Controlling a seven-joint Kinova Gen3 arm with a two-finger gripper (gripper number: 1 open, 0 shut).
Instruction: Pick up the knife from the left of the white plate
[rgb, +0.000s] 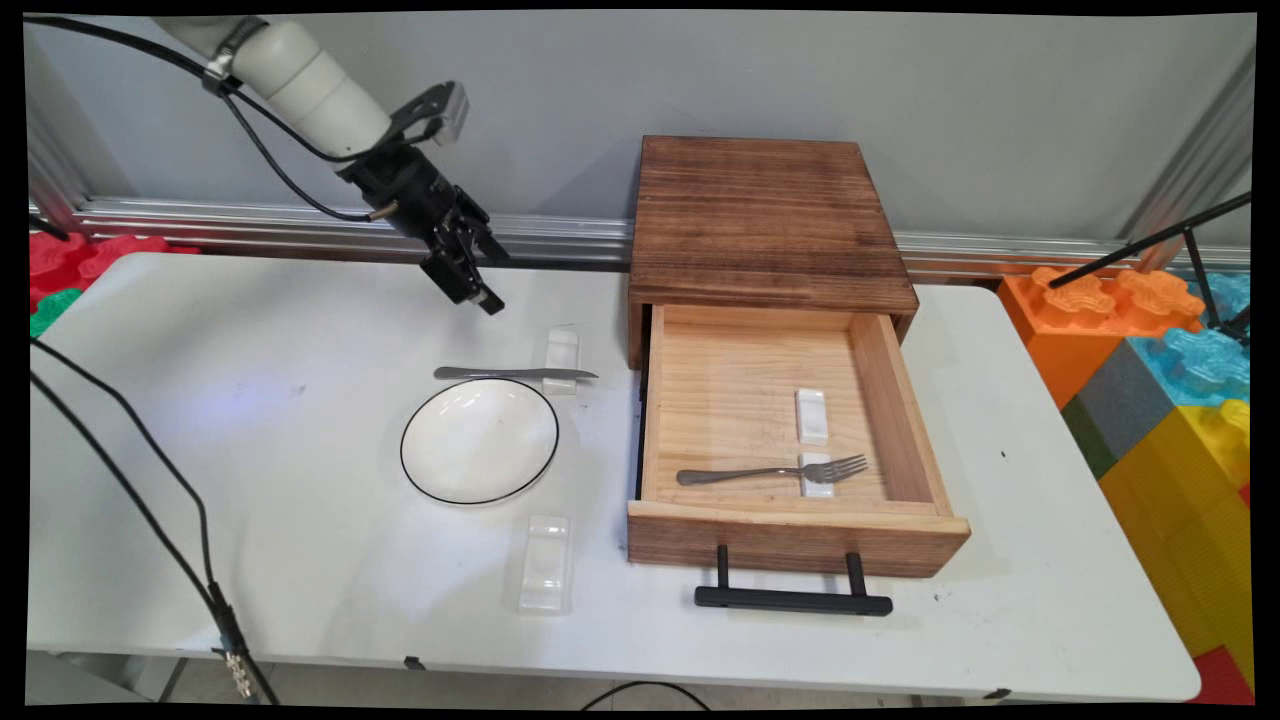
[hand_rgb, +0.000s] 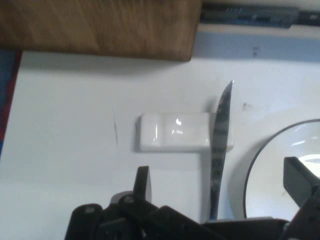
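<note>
Claw (rgb: 478, 288) spread and empty, hovering above the tabletop's (rgb: 300, 560) far edge, nearest the knife (hand_rgb: 218, 150); knife lies across a white rest (hand_rgb: 172, 132) beside the plate (rgb: 479, 440); fork (rgb: 770, 472) sits on a second rest in the open drawer (rgb: 800, 535).

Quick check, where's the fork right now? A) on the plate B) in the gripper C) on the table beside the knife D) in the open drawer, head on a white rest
D: the fork lies inside the open drawer, its tines propped on a small white rest; the plate is bare and the gripper hangs empty above the knife.
</note>
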